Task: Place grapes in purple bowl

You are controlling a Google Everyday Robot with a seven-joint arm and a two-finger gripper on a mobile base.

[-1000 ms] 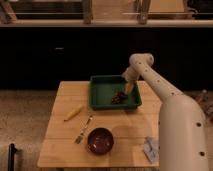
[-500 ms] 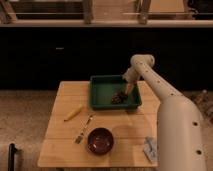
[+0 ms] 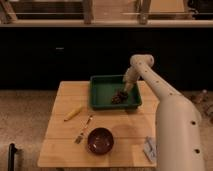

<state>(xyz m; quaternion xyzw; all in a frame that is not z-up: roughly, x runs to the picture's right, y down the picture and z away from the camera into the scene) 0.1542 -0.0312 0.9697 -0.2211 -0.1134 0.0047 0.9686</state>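
Observation:
A dark bunch of grapes (image 3: 119, 96) lies in the right part of a green tray (image 3: 102, 91) at the back of the wooden table. The purple bowl (image 3: 100, 140) stands near the table's front edge, empty as far as I can see. My white arm reaches in from the right and bends down into the tray. The gripper (image 3: 123, 92) is low over the tray, right at the grapes.
A yellow banana-like object (image 3: 73, 113) lies on the left of the table (image 3: 65, 145). A fork (image 3: 83, 130) lies left of the bowl. A small pale packet (image 3: 149, 147) sits at the front right corner. A dark counter runs behind the table.
The gripper has stayed at the grapes in the tray, with hardly any movement. The bowl, fork and yellow object have not moved.

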